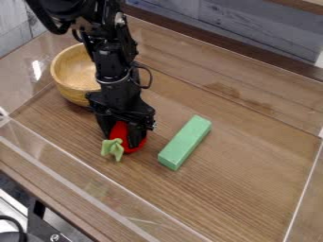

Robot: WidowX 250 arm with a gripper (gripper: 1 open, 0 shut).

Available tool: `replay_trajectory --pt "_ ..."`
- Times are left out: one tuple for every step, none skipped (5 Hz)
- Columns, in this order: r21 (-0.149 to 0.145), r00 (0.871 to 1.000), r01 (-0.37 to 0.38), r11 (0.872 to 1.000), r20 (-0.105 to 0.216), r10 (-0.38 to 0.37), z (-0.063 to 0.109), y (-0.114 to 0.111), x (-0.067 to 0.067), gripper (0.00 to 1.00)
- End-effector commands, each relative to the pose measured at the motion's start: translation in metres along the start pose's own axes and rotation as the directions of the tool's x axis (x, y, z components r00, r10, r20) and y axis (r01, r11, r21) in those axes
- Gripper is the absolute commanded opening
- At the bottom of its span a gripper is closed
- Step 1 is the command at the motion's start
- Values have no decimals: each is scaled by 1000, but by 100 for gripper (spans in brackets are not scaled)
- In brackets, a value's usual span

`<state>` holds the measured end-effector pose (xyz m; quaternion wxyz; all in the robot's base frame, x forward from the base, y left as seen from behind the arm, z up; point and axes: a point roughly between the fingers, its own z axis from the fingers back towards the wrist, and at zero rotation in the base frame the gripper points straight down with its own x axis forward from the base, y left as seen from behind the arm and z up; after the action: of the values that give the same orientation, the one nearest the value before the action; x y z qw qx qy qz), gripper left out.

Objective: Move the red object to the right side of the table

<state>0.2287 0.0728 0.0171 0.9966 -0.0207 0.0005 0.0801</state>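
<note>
The red object [127, 138] is a small red strawberry whose light green stem [113, 147] pokes out toward the front left. It rests on the brown wood-grain table [240, 189], left of the middle. My gripper [127, 132] points straight down over it, a dark finger pressed against each side of the red body, shut on it at table level. The black arm rises from there toward the top left.
A green rectangular block [184, 142] lies just right of the gripper. A tan wooden bowl [76, 76] stands behind it at the left. Low clear acrylic walls [76, 184] edge the table; bare wood lies to the right.
</note>
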Motion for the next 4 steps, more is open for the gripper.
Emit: replay_trajectory --pt "10 1000 -4 1000 15 3 7 5 2 0" --pt "7 1000 -4 1000 10 4 8 5 2 100" --pt "5 1000 -5 1000 11 5 9 3 2 0" --pt "1 1000 -6 1000 12 6 10 1 1 0"
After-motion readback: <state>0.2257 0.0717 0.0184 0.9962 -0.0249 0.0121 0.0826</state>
